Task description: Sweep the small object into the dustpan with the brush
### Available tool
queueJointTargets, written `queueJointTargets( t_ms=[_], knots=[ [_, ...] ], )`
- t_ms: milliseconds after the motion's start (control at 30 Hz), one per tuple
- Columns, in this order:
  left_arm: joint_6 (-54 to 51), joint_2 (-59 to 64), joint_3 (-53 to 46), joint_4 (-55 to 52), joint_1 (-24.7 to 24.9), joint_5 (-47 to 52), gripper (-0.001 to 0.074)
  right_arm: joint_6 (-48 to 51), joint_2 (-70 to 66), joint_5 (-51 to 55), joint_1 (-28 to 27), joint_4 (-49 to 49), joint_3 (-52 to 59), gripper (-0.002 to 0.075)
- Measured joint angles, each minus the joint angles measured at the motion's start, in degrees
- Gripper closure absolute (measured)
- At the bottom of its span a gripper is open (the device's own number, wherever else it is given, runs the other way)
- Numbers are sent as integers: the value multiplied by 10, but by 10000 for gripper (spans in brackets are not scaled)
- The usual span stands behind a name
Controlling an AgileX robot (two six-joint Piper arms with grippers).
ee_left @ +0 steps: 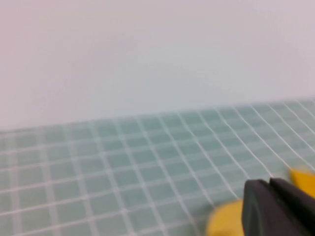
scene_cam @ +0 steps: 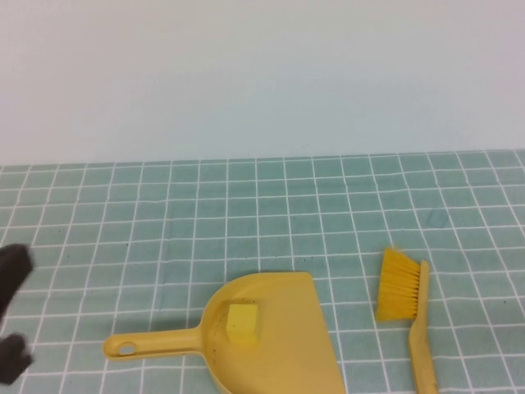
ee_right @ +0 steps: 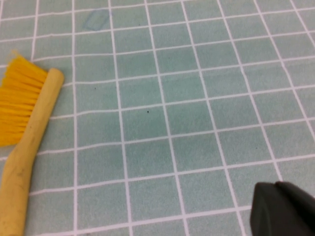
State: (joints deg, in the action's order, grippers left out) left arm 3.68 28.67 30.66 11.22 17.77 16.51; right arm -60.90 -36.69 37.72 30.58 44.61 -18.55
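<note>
A yellow dustpan (scene_cam: 283, 345) lies at the front middle of the tiled table, its handle (scene_cam: 152, 345) pointing left. A small yellow cube (scene_cam: 242, 322) sits inside the pan. A yellow brush (scene_cam: 404, 305) lies flat to the right of the pan, bristles toward the far side; it also shows in the right wrist view (ee_right: 24, 142). My left gripper (ee_left: 269, 183) is shut and empty, at the table's left edge (scene_cam: 15, 267), apart from the handle. My right gripper (ee_right: 275, 186) is shut and empty, off to the side of the brush and out of the high view.
The table is covered by a green cloth with a white grid (scene_cam: 262, 213). A plain pale wall (scene_cam: 262, 74) stands behind it. Blurred yellow shapes (ee_left: 224, 221) show past the left gripper in the left wrist view.
</note>
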Motion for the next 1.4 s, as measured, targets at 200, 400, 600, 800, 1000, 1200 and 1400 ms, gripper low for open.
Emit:
queueJointTargets(
  t_ms=[200, 400, 600, 800, 1000, 1200, 1400],
  knots=[
    [0, -130, -135, 19, -86, -58, 735, 0, 0, 1, 0, 0, 0, 727],
    [0, -264, -242, 26, -136, -59, 735, 0, 0, 1, 0, 0, 0, 727],
    [0, -303, -311, 26, -171, -54, 735, -1, 0, 1, 0, 0, 0, 727],
    [-1, -305, -324, 15, -174, 27, 735, -1, 0, 3, 0, 0, 0, 727],
    [-3, -303, -324, 15, -174, 26, 735, -2, 0, 3, 0, 0, 0, 727],
    [-1, -303, -324, 15, -174, 26, 735, -2, 0, 3, 0, 0, 0, 727],
    [-1, -303, -324, 15, -174, 26, 735, -2, 0, 3, 0, 1, 0, 727]
  ],
)
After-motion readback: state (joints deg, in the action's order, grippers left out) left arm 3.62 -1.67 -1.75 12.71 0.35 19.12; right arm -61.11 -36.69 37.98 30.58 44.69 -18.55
